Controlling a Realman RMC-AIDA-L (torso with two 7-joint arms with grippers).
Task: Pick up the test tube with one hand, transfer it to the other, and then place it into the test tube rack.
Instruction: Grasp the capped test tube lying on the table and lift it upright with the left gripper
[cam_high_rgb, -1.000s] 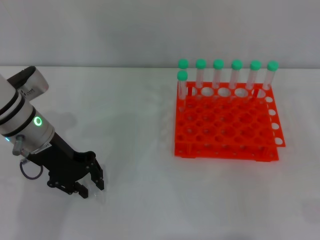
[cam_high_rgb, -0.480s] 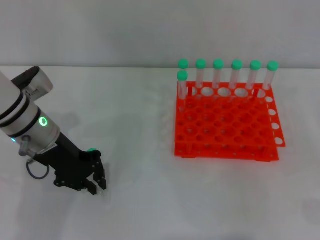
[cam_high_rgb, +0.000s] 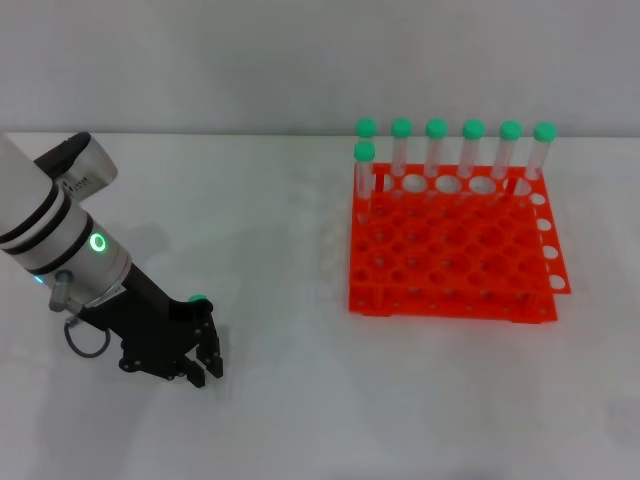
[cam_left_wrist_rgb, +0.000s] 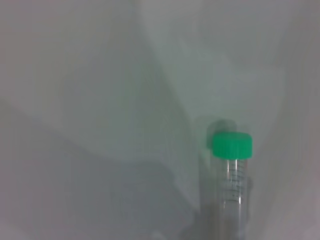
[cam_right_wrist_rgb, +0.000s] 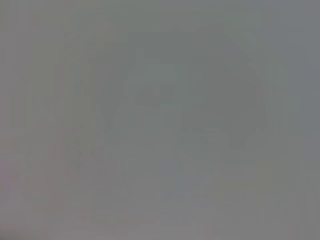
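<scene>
My left gripper (cam_high_rgb: 204, 366) is low over the white table at the front left, its black fingers close together around a test tube. The tube's green cap (cam_high_rgb: 198, 299) sticks out behind the gripper body. In the left wrist view the clear test tube (cam_left_wrist_rgb: 233, 185) with its green cap (cam_left_wrist_rgb: 232, 145) runs out from the gripper over the table. The orange-red test tube rack (cam_high_rgb: 450, 262) stands at the right, well apart from the gripper. My right gripper does not show in the head view, and the right wrist view shows only a blank grey surface.
Several green-capped tubes (cam_high_rgb: 437, 130) stand upright in the rack's far row, and one more (cam_high_rgb: 365, 152) in the row in front at its left end. Bare white table (cam_high_rgb: 290, 300) lies between my left gripper and the rack.
My left arm has moved to the right along the table. Its fingers have drawn closer together, and the tube's green cap has come into view behind the gripper, moving with it.
</scene>
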